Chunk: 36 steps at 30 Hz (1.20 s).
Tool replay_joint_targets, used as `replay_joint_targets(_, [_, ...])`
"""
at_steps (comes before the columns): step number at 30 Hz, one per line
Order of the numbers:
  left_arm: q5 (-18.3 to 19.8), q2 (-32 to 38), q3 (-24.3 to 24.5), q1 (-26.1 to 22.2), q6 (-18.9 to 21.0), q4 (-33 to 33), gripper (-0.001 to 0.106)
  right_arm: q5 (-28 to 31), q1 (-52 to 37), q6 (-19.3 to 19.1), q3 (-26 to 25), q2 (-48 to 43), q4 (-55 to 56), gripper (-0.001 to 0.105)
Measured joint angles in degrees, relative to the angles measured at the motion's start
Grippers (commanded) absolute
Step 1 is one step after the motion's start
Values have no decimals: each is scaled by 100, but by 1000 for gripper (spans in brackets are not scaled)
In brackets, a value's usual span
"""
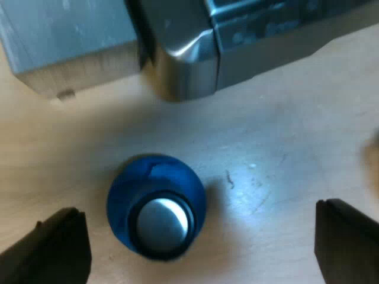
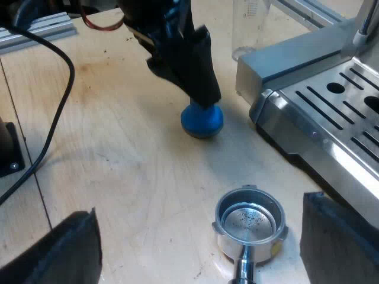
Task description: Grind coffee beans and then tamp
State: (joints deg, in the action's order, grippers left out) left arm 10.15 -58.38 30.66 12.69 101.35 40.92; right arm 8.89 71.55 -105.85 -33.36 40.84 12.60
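Left gripper [image 1: 201, 251] is spread wide over blue tamper [image 1: 157, 207], nothing gripped. Tamper sits on table [image 1: 284, 148] by espresso machine [image 1: 189, 53], off-centre between the fingers, so it could be tipped on closing. Right gripper [image 2: 201, 248] is spread wide, empty, holder [image 2: 250, 223] lying between its fingers; basket looks unfilled.

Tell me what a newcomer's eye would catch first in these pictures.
The blue tamper on the wooden table stands out most, with my left claw open over it, near a corner of the espresso machine. Next comes the metal holder, lying loose on the table with its basket empty, under my open right claw.
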Motion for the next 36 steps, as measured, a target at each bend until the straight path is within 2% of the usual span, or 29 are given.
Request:
replay_joint_targets(8, [-83, -735, 0, 0, -107, -326, 79, 0, 0, 0, 0, 0, 0, 70])
replay_joint_targets(13, [-83, -910, 0, 0, -107, -569, 78, 0, 0, 0, 0, 0, 0, 70])
replay_joint_targets(15, [-83, -908, 0, 0, -107, -596, 73, 0, 0, 0, 0, 0, 0, 70])
replay_joint_targets(17, [-83, -908, 0, 0, -107, -652, 63, 0, 0, 0, 0, 0, 0, 70])
replay_joint_targets(21, [-83, -908, 0, 0, -107, -639, 51, 0, 0, 0, 0, 0, 0, 70])
replay_joint_targets(24, [-83, -908, 0, 0, -107, -537, 38, 0, 0, 0, 0, 0, 0, 70])
replay_joint_targets(27, [-83, -908, 0, 0, -107, -418, 20, 0, 0, 0, 0, 0, 0, 70])
replay_joint_targets(28, [-98, -908, 12, 0, -122, -352, 19, 0, 0, 0, 0, 0, 0, 70])
replay_joint_targets(29, [-93, -908, 25, 0, -130, -339, 5, 0, 0, 0, 0, 0, 0, 70])
replay_joint_targets(30, [-96, -908, 28, 0, -125, -331, 0, 0, 0, 0, 0, 0, 0, 70])
replay_joint_targets(36, [-96, -908, 74, 0, -300, -143, 0, 0, 0, 0, 0, 0, 0, 70])
